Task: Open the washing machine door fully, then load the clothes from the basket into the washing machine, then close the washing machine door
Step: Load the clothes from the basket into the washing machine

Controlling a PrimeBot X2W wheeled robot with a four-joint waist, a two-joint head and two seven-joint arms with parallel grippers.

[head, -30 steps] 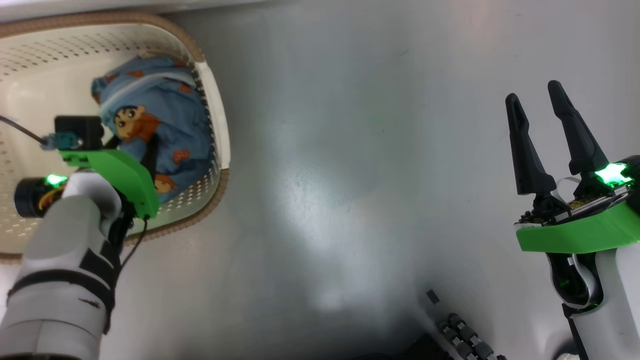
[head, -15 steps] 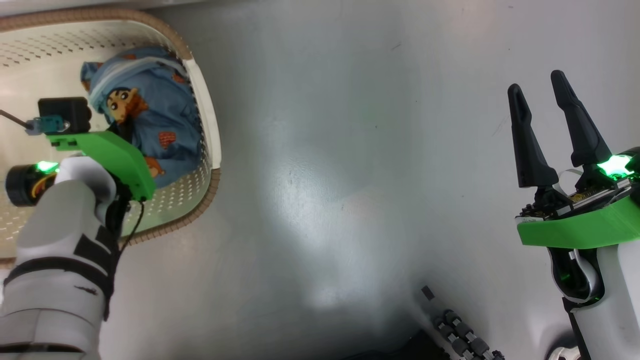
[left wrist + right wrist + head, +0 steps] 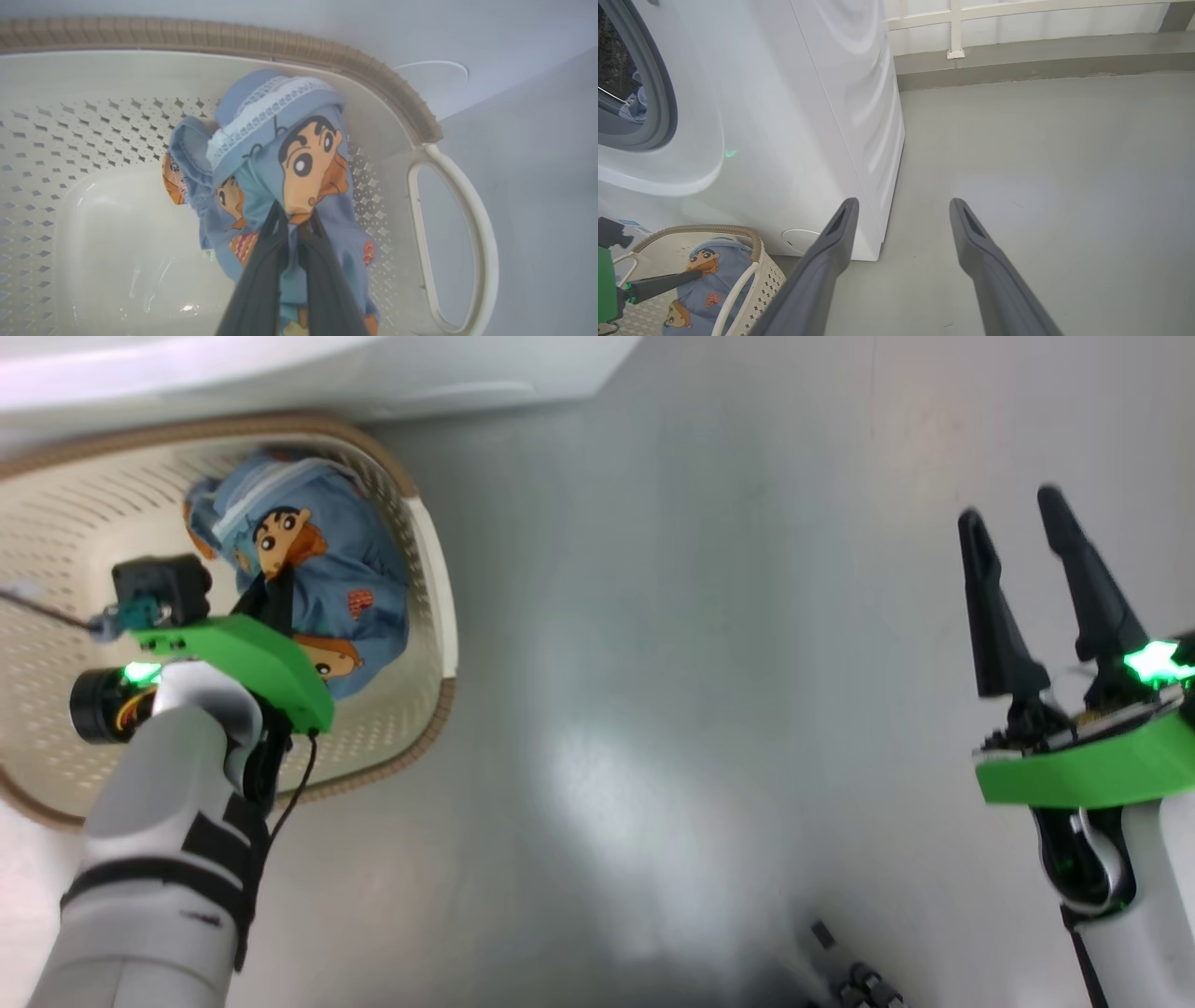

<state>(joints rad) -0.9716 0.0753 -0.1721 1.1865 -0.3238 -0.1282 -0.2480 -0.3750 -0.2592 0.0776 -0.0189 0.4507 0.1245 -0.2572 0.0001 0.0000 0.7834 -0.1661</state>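
Now the left hand [image 3: 292,219] is shut tight on the clothes [image 3: 289,154]. Its two dark fingers pinch a fold of the blue cloth, right under the cartoon face. The clothes are inside the basket [image 3: 373,65], bunched up near one end. I cannot tell if the bunch hangs free or rests on the bottom.

The right hand [image 3: 1010,509] is wide open and holds nothing. It is over the bare floor [image 3: 700,663], well apart from the basket. So the left hand is the nearer one, and it has the cloth.

What matters next is where the washing machine [image 3: 808,93] is. The basket sits on the floor just in front of it, close to its white front. The round hole [image 3: 616,70] is higher up than the basket, on that same front. It looks open, with the grey ring [image 3: 668,116] showing.

So I think the left hand has to lift the clothes up out of the basket first. Then it has to carry them forward into the hole. The cloth is soft and floppy, so a loose end could catch on the basket rim on the way up.
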